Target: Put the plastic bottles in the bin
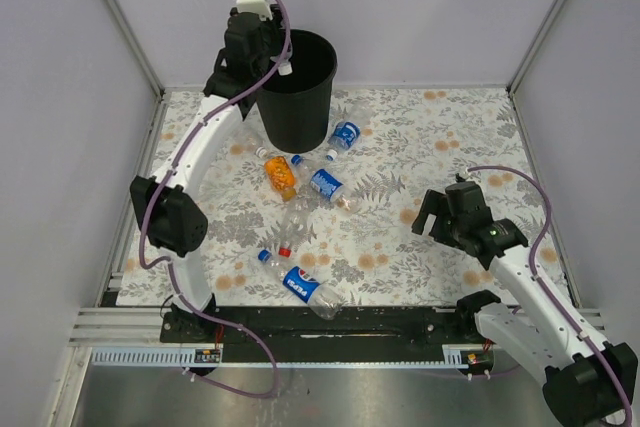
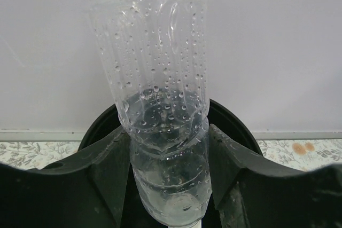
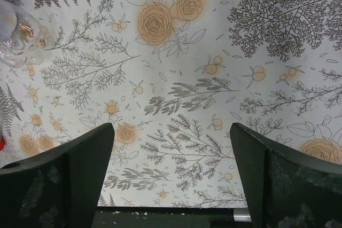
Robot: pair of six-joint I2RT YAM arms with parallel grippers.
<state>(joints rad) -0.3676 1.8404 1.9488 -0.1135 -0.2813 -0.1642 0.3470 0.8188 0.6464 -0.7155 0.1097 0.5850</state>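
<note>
My left gripper (image 1: pixel 262 45) is shut on a clear plastic bottle (image 2: pixel 163 105) beaded with droplets, held over the left rim of the black bin (image 1: pixel 297 112). In the left wrist view the bottle stands between both fingers, with the bin's rim (image 2: pixel 232 123) behind it. On the mat lie an orange bottle (image 1: pixel 281 175), two blue-labelled bottles (image 1: pixel 343 137) (image 1: pixel 325 185), a clear red-capped bottle (image 1: pixel 293 222) and a Pepsi bottle (image 1: pixel 300 285). My right gripper (image 1: pixel 432 215) hovers open over bare mat at the right, with nothing between its fingers (image 3: pixel 80 164).
The floral mat (image 1: pixel 420 147) covers the table between white walls. A black rail (image 1: pixel 330 322) runs along the near edge. Part of a clear bottle (image 3: pixel 18 36) shows at the top left of the right wrist view.
</note>
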